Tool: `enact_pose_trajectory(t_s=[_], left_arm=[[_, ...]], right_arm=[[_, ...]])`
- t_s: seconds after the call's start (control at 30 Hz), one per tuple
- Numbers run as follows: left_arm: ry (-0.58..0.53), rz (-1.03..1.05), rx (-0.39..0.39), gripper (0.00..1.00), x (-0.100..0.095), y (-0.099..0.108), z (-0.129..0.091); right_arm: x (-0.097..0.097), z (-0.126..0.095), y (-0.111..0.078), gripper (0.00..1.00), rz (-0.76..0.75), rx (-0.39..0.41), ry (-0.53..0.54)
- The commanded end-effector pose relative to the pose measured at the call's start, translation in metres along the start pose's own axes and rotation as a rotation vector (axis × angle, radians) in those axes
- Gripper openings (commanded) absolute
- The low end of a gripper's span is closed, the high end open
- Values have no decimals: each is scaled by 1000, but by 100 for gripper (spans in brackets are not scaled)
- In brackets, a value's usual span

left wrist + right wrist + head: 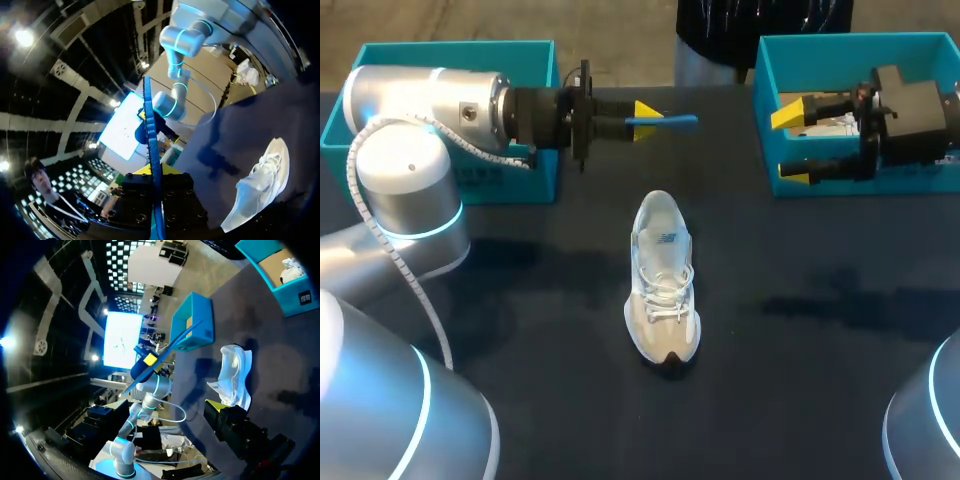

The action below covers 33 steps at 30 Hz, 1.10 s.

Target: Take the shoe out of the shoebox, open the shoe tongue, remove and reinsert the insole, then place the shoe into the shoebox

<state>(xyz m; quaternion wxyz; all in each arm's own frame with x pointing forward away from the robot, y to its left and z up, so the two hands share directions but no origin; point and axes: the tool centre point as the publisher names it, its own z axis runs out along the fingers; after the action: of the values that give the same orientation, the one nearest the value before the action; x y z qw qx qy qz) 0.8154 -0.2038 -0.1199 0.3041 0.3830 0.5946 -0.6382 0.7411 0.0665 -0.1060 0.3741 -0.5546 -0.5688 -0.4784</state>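
Half done: shoe (663, 285) out, insole (678, 122) out | left gripper (650, 113) clamps insole, 11 o'clock | right gripper (790, 145) fingers apart, 2 o'clock | todo: reinsert, rebox

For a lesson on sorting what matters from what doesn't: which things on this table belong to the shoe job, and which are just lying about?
Belong to the job:
shoe, standing mid-table
blue insole, held in the left fingers
left teal box
right teal box

Just lying about:
white shoe inside the right teal box, below the open right fingers
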Motion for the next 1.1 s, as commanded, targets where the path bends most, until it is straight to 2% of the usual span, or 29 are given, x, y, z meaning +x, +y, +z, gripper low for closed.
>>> enact_pose_trajectory(t_s=[0.03, 0.13, 0.37, 0.53, 1.1], left_arm=[[125, 690, 11, 0, -1, 3, -1], [125, 690, 11, 0, -1, 3, -1], [129, 899, -93, 0, 1, 2, 5], [101, 939, -129, 0, 1, -1, 12], [28, 888, -118, 0, 2, -9, 25]], right_arm=[[0, 1, 0, 100, 1, 0, -2], [0, 1, 0, 100, 1, 0, -2], [0, 1, 0, 100, 1, 0, -2], [0, 1, 0, 100, 1, 0, -2], [2, 23, 11, 100, 7, 45, 28]])
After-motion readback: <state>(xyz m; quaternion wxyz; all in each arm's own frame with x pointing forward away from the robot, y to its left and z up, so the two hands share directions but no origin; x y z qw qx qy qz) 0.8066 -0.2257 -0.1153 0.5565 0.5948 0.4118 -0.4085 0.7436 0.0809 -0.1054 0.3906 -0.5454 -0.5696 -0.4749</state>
